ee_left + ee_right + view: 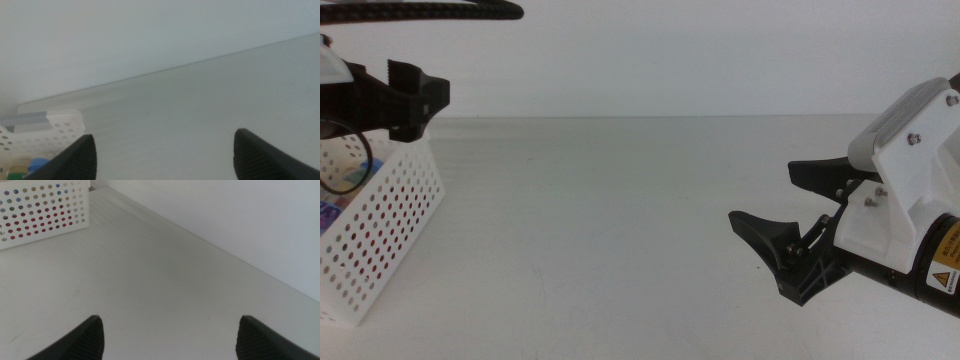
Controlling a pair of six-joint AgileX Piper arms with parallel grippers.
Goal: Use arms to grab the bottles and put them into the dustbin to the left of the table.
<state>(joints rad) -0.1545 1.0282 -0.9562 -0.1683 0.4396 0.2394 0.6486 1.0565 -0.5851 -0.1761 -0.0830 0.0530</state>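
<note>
2 grippers and 1 dustbin are in sight, and the open stretch of the table (620,220) between them carries nothing.

The left gripper (415,95) hangs above the dustbin (390,230) at the table's left end, its 2 black fingers spread apart with only air between them; its own wrist view shows both jaw tips wide apart, the basket's perforated rim (55,127) just beside one of them.

The right gripper (790,215) hovers high over the table's right side, well apart from the bin, its 2 pointed fingers also parted and holding nothing (a yellow warning sticker shows on its arm). In its wrist view the 2 jaw tips stand far apart over bare tabletop, with the dustbin (42,210) in the distance.

The bottles lie inside the bin, seen only in part: red shows through many of the round holes, and the left wrist view catches 1 blue cap (36,164) beside a yellowish piece (17,170) over the rim. An exact count of bottles cannot be made from these glimpses.
</note>
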